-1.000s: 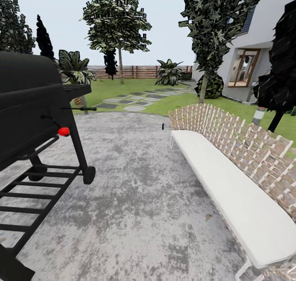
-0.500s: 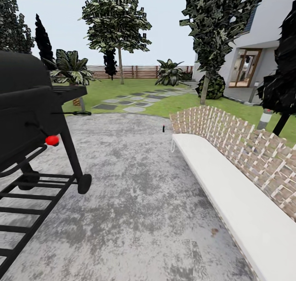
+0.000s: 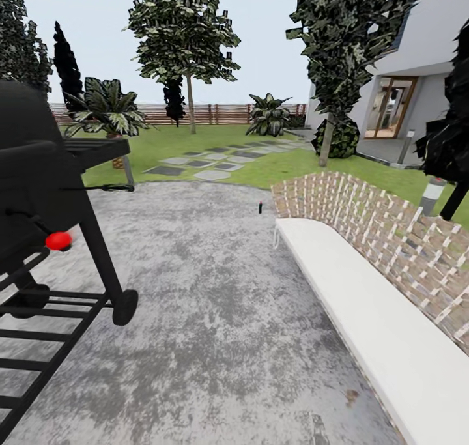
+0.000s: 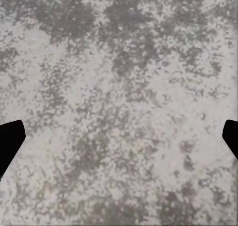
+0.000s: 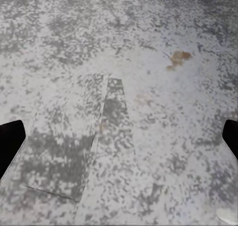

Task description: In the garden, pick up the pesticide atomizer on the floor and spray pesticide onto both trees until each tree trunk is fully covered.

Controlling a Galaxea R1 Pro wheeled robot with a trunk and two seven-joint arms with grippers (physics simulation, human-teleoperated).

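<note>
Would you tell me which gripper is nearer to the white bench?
Right, as far as I can tell. The right gripper hangs near the brown stain that lies beside the bench; the left gripper hangs over plain paving.

Mottled grey paving: black grill at left, white bench at right.

We list a black grill on wheels at the left, with a red knob. A long white bench with a woven back stands at the right. We note grey mottled paving between them, a white house with a glazed door, and a short bollard beside the bench.
</note>
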